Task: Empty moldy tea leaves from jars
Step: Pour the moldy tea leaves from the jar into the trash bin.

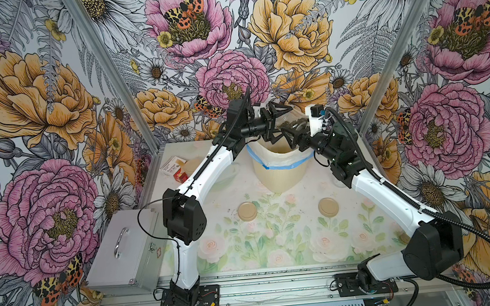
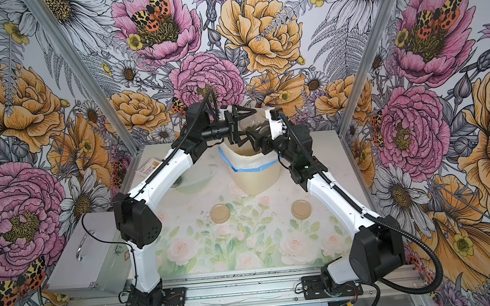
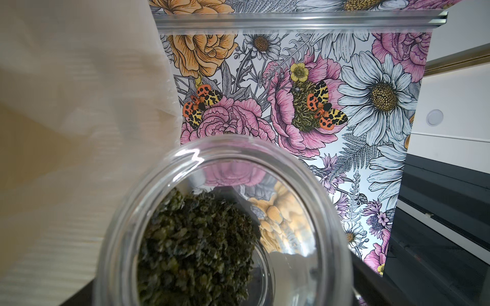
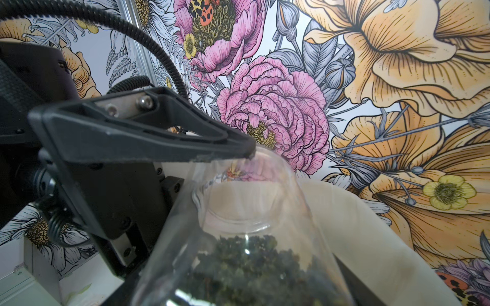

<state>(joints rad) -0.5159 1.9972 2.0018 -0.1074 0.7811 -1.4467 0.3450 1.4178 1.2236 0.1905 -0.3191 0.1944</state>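
Though poised over the bin [image 1: 278, 178], not yet tipped; seen in both top views as a jar [image 1: 293, 116] hanging between the two arms, well clear of the table [image 1: 274, 241]; lidless, with two lids [image 1: 247, 212] lying flat below; loaded with tea [image 3: 196, 238], heaped dark along the lower wall, with no spill to be seen. Not clamped by the left gripper [image 1: 280, 124], whose jaws stand wide open near the narrower ringed end; flanked by the right gripper [image 1: 297, 132] at the wide end, dark jaws tight against both sides of the glass in the right wrist view, so most likely grasped there. Runs with its long axis near level, from right gripper to left; seems to point its mouth at the left wrist camera, though hard to swear to through clear glass. Turns on that axis next, probably: drop the mouth end toward the bin straight beneath, lift the base; easier from the right, nearer the base; mind the left jaws crowding the mouth, and tea catching on them.
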